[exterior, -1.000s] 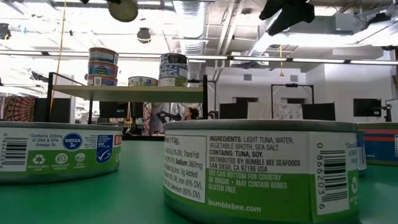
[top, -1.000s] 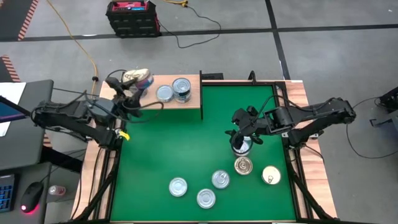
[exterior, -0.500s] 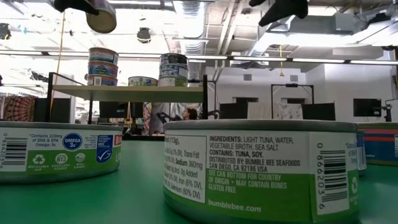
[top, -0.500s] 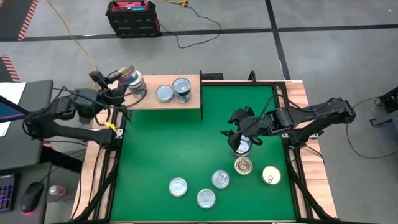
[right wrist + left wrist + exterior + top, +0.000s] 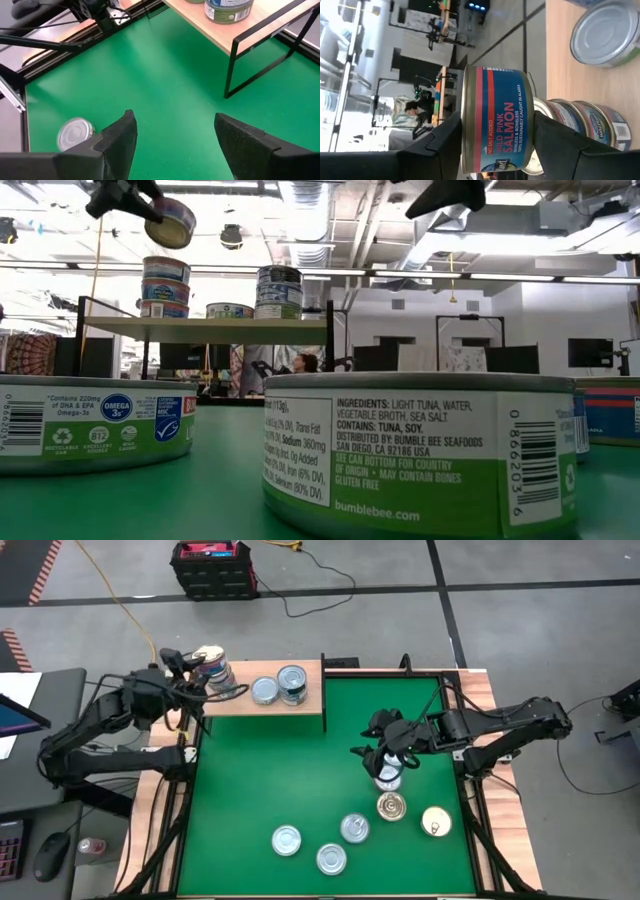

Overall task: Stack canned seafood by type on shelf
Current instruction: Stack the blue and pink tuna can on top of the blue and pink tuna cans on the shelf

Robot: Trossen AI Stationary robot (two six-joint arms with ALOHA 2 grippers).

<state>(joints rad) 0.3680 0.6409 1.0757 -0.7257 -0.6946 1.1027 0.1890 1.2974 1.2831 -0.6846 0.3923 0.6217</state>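
While loose tins (image 5: 340, 843) wait on the green mat of your bench, your right pincer (image 5: 388, 755) hangs spread and empty above one of them. Farther back, your left pincer (image 5: 495, 131) pinches a salmon tin (image 5: 494, 120) tilted over the stack (image 5: 165, 287) at the shelf (image 5: 300, 710) end; lowered askew, it could topple that stack.
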